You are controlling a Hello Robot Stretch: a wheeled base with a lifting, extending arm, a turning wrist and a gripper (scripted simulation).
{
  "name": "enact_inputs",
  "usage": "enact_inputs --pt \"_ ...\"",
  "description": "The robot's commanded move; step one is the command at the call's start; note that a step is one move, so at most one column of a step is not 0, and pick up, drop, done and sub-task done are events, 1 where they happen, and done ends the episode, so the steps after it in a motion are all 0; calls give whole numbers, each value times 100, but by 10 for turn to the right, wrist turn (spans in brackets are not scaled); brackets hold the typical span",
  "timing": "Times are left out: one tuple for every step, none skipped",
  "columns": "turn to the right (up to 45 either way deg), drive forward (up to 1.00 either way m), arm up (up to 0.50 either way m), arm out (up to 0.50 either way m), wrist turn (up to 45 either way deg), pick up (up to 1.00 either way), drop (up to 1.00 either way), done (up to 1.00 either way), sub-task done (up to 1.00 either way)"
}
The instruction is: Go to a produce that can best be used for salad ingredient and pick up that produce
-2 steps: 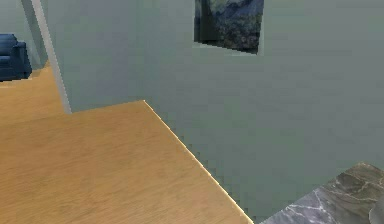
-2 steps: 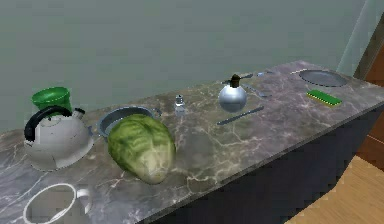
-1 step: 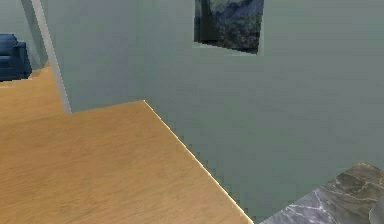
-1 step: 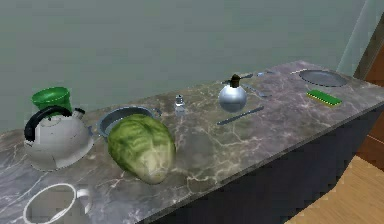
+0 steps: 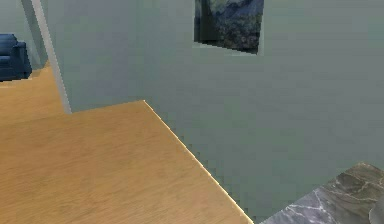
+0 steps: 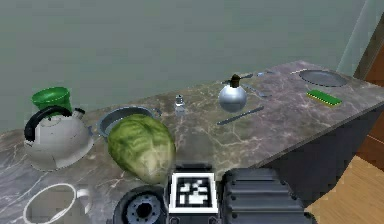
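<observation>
My gripper (image 6: 140,207) sits at the arm side view's bottom edge, partly cut off, its fingers hard to make out — I cannot tell whether it holds anything. Near it the lettuce (image 6: 141,146) lies on the marble counter (image 6: 290,125) — a rounded, mottled green head beside the white kettle (image 6: 57,140).

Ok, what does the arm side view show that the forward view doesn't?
Arm side view: a white kettle, a round green lettuce, a mug, a shaker and the arm's marker square. Forward view: a wall picture and a blue seat. Shared: what looks like the same marble countertop, plus grey wall and wood floor.
</observation>
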Motion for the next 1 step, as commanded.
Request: enact_inputs --pt "0 0 0 6 0 0 0 0 0"
